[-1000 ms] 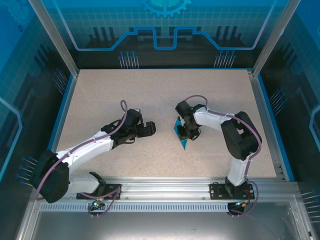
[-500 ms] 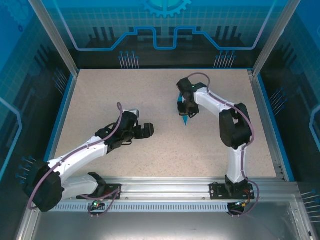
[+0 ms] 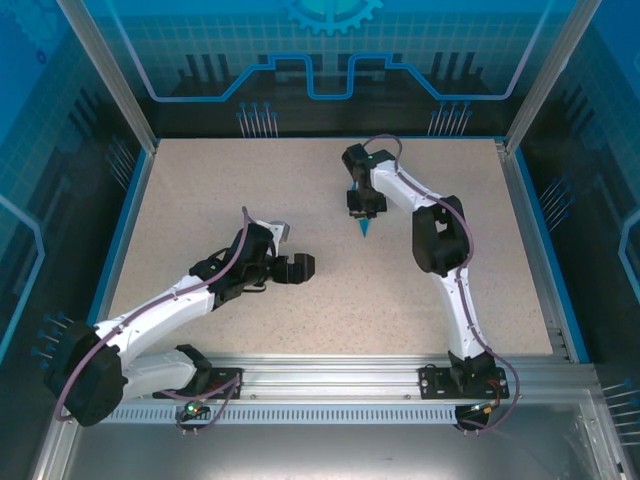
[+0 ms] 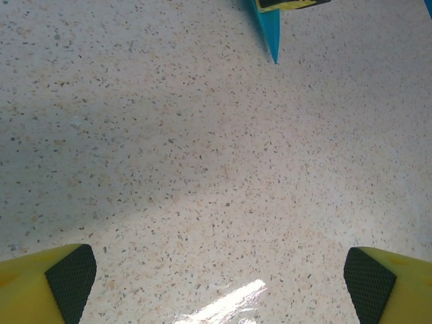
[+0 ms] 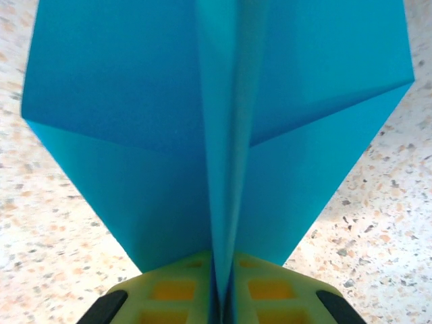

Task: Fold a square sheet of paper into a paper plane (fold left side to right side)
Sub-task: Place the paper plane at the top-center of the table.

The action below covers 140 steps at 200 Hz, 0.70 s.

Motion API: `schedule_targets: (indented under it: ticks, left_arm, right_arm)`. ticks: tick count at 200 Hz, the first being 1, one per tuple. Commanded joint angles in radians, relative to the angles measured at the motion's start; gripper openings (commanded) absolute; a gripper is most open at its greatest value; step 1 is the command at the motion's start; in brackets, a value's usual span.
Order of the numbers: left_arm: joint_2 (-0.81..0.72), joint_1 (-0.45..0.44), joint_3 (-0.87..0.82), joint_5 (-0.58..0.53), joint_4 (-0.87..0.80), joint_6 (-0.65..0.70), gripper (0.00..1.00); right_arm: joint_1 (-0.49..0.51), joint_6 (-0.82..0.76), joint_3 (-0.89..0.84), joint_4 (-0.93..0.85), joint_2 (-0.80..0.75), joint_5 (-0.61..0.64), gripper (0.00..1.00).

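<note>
The bright blue paper plane (image 5: pixel 216 135) hangs from my right gripper (image 5: pixel 221 297), whose yellow jaws are shut on its central keel, wings spread to either side. From above, the right gripper (image 3: pixel 362 205) is over the far middle of the table, with the plane's pointed tip (image 3: pixel 365 229) sticking out toward the near side. The same blue tip (image 4: pixel 270 30) shows at the top of the left wrist view. My left gripper (image 3: pixel 297 268) hovers open over bare tabletop, left of and nearer than the plane, its fingertips (image 4: pixel 71 273) wide apart.
The speckled beige table (image 3: pixel 250 190) has a blue border and aluminium frame posts at the sides. A blue patterned back wall (image 3: pixel 330 60) closes the far end. A metal rail (image 3: pixel 330 375) with both arm bases runs along the near edge.
My right arm has stretched farther away, carrying the plane from the table's middle toward the far side. The left arm has shifted slightly and stayed open.
</note>
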Motion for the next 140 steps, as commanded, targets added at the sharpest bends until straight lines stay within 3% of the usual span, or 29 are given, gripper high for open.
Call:
schedule_targets:
  ticks: [1,140]
  left_arm:
    - [0.016,0.003,-0.001,0.029,0.01,0.04,0.98]
    - [0.057,0.005,0.025,0.021,-0.007,0.046,0.98]
  right_arm:
    - [0.009,0.008,0.041,-0.074,0.049,0.019,0.12]
    - [0.02,-0.029,0.062,-0.087,0.061,0.011,0.23]
